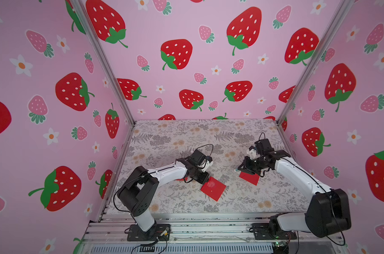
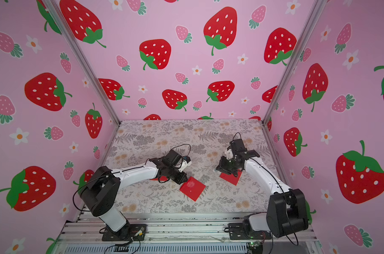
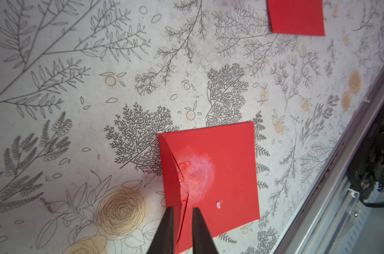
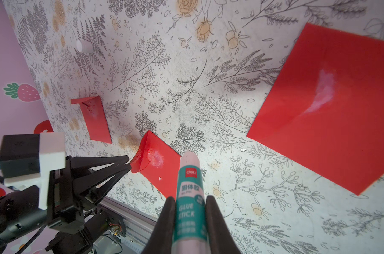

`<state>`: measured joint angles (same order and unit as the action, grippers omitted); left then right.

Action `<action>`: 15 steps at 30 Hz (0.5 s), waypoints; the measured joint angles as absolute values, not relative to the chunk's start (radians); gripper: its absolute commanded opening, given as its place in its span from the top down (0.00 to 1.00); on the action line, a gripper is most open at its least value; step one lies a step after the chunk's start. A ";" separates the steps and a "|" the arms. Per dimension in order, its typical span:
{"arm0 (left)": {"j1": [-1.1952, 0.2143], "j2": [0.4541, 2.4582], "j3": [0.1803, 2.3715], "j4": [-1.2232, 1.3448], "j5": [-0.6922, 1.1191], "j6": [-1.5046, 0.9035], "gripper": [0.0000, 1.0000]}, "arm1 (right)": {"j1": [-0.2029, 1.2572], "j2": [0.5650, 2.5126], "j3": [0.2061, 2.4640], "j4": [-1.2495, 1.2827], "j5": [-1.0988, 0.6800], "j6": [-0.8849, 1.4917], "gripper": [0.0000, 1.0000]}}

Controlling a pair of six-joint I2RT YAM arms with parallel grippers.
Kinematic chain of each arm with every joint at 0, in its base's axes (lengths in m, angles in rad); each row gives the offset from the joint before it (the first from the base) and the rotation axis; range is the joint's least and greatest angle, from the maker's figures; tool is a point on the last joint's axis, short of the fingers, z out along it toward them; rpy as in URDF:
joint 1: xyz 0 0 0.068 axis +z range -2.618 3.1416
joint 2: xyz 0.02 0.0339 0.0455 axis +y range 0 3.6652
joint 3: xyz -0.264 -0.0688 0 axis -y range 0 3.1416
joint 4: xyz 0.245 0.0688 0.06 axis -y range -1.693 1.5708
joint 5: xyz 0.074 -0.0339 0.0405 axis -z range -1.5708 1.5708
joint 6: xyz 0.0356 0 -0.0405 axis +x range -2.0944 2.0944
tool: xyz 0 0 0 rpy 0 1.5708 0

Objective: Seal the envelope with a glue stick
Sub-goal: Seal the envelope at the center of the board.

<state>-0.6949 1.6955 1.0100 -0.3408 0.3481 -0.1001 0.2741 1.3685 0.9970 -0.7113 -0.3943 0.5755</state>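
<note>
In a top view, my left gripper (image 1: pixel 206 178) sits at the corner of the glue-smeared envelope (image 1: pixel 214 189). Left wrist view: my fingertips (image 3: pixel 170 220) stand narrowly apart, straddling its flap edge. Right wrist view: my right gripper (image 4: pixel 190 198) is clamped on the glue stick (image 4: pixel 187 173), held clear of that envelope.

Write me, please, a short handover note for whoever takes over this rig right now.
The left end effector: nearly closed astride the flap edge of the middle envelope; a firm grip cannot be confirmed.
The right end effector: shut on the uncapped glue stick.
Elsewhere: white cap on the table, apart from the envelopes; second envelope near the right arm; third envelope under the left arm.
Done: glue patch on the middle envelope.
Left: its flap looks slightly lifted; probably press it flat, then recap.
</note>
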 measured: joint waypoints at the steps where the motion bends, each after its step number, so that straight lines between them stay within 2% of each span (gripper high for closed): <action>1: -0.694 1.697 1.009 -0.340 0.348 -0.100 0.84 | 0.274 1.369 0.997 -0.712 -0.395 0.575 1.00; 4: -0.694 1.709 1.009 -0.340 0.348 -0.099 0.85 | 0.274 1.369 0.998 -0.712 -0.396 0.575 1.00; 9: -0.694 1.720 1.007 -0.341 0.346 -0.097 0.93 | 0.274 1.369 0.999 -0.715 -0.397 0.575 1.00; 15: -0.694 1.701 1.007 -0.374 0.281 -0.075 0.93 | 0.274 1.369 1.013 -0.719 -0.397 0.575 1.00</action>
<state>-0.6937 1.7008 1.0069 -0.3737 0.2806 -0.0746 0.2741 1.3685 1.0134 -0.7193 -0.3969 0.5755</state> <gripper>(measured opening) 0.067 0.213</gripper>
